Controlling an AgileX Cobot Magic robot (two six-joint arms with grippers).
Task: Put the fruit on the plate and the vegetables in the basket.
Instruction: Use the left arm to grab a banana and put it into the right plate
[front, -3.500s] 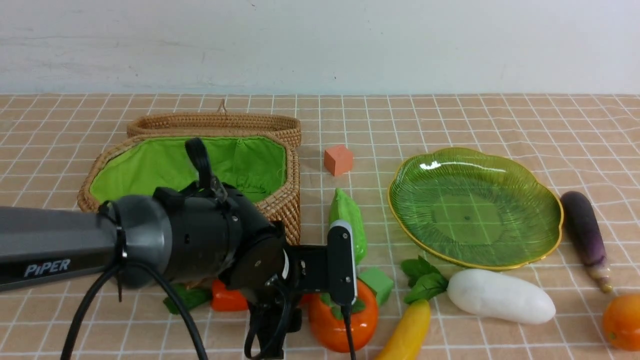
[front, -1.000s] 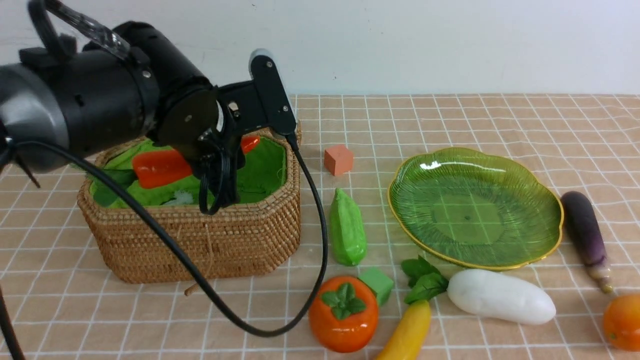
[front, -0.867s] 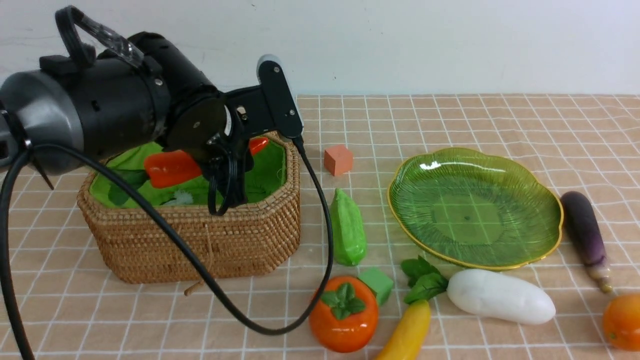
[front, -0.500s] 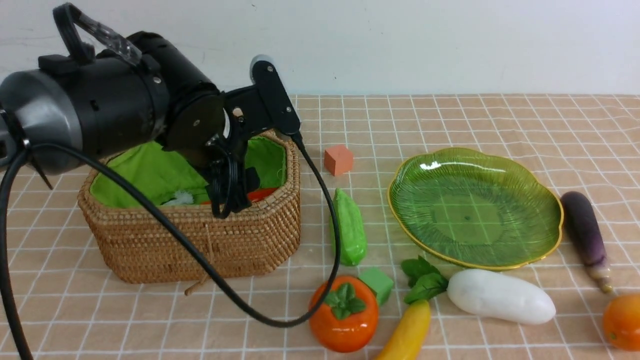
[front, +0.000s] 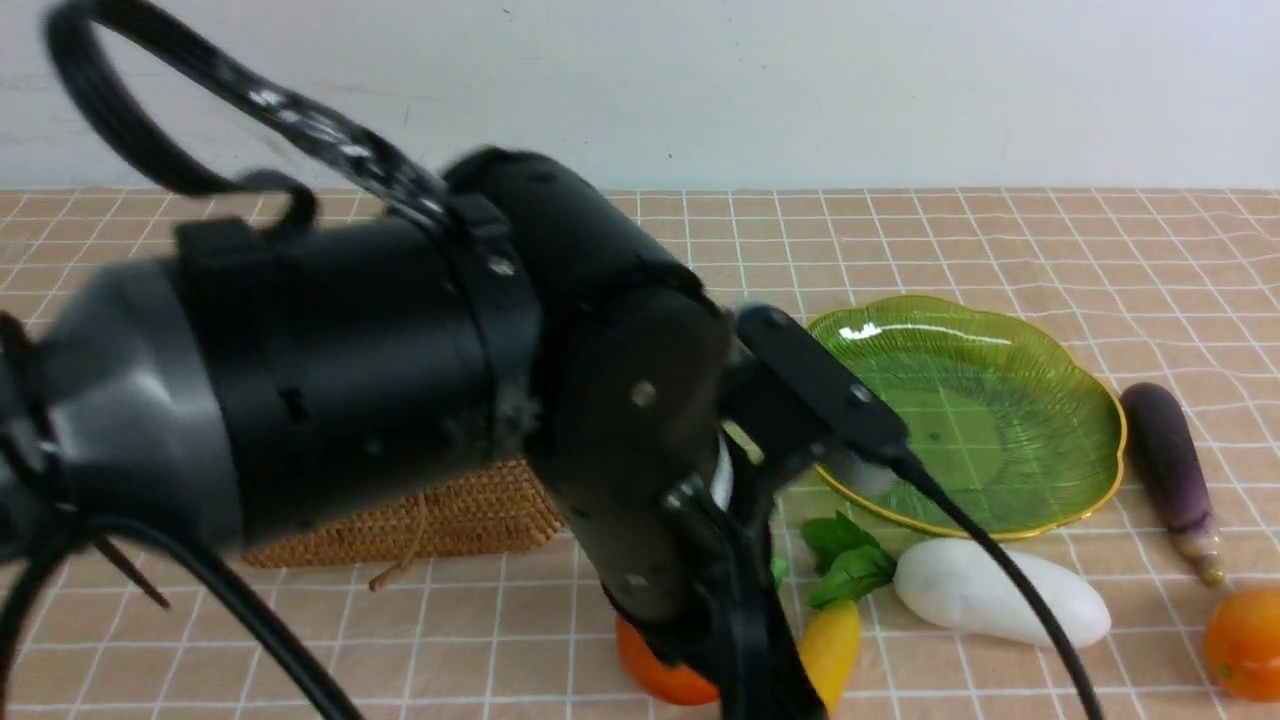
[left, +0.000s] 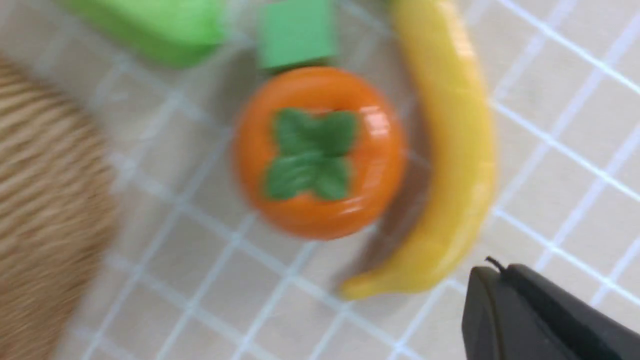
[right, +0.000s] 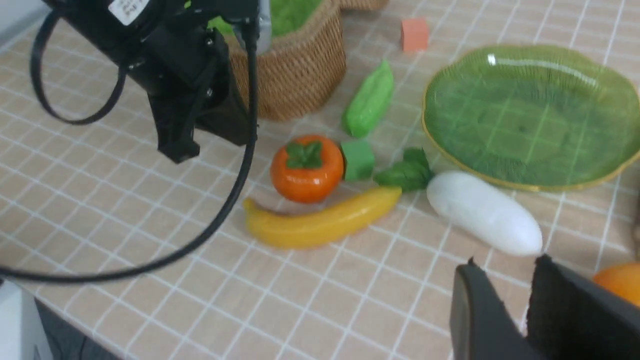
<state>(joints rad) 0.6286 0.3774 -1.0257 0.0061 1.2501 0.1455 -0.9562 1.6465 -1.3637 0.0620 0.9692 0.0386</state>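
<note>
Left gripper (right: 176, 150), fingers pressed together and empty, hangs over the persimmon (front: 660, 680) at the front view's lower centre (right gripper (right: 507, 267) idle, slightly parted); next, likely: spread, descend, carry to the plate (front: 1000, 330).

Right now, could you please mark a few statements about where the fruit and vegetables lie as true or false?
1. The plate has nothing on it. True.
2. The banana lies on the plate. False: it lies on the tablecloth, next to the persimmon.
3. The green cube sits right beside the persimmon. True.
4. The radish is in the basket. False: it lies on the tablecloth, near the plate's rim.
5. The eggplant lies outside the plate. True.
</note>
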